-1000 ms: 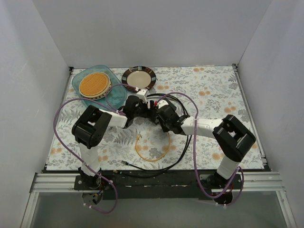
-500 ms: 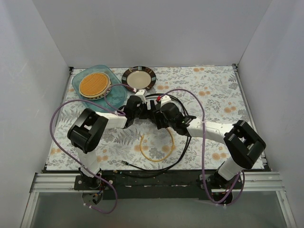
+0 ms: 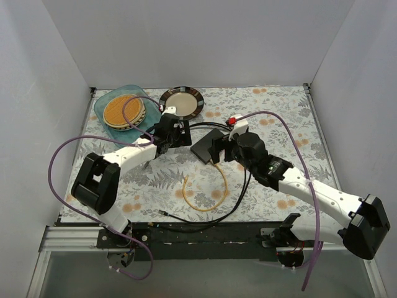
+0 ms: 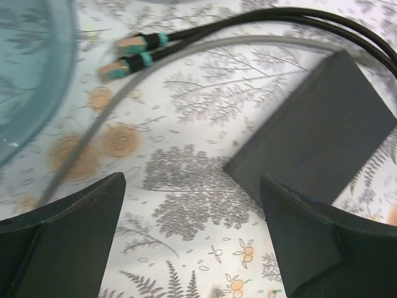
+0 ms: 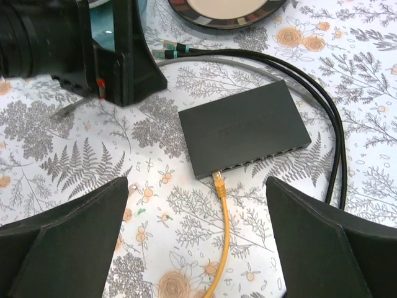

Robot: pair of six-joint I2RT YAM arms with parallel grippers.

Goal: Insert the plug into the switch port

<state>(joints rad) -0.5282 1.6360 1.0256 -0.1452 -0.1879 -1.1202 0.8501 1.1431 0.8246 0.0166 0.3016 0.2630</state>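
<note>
The plug (image 5: 218,179) sits against the 6 o'clock edge of the network switch (image 5: 245,127), its nose apparently in a switch port (image 5: 215,171) near the left end of the row. Whether it has latched cannot be told. The right gripper (image 5: 197,189) hangs above it with its fingers spread wide and holding nothing. The left gripper (image 4: 192,183), at 10 o'clock from the switch, is equally spread and empty. The main risk is a half-seated plug: the yellow cable (image 5: 221,239) runs off toward 6 o'clock into a springy loop, whose pull might ease the plug out. The switch lies loose on the cloth, so any nudge could slide it, and a finger might snag the black cables (image 5: 310,77) curving round its 3 o'clock side. A faint marking on the switch top is unreadable, and no other writing shows.
</note>
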